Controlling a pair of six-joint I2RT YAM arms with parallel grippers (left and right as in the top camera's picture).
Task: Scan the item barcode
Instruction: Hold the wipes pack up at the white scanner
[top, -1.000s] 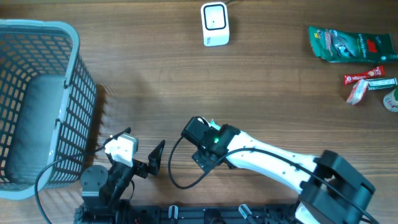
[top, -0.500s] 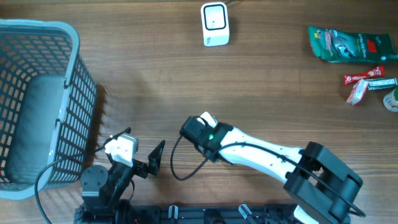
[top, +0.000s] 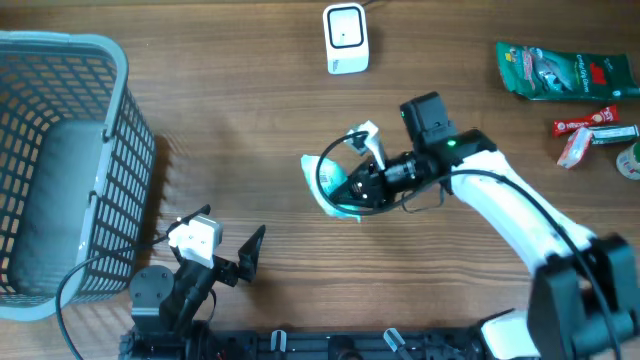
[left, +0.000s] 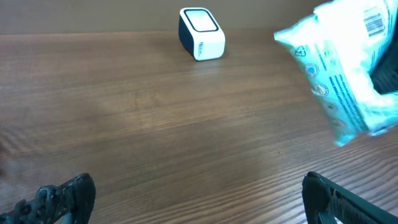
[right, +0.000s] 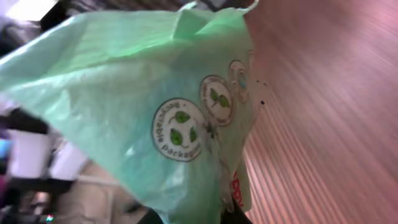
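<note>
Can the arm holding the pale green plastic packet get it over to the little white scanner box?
Probably yes. The right gripper is shut on the pale green plastic packet, and only bare wooden table lies between it and the small white scanner box; nothing stands in the way.

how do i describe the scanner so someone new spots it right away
On the wooden table, look at the middle of the far edge, right of the grey basket. The scanner is the small white box with a dark-rimmed window; the snack packets further right are flat and colourful.
</note>
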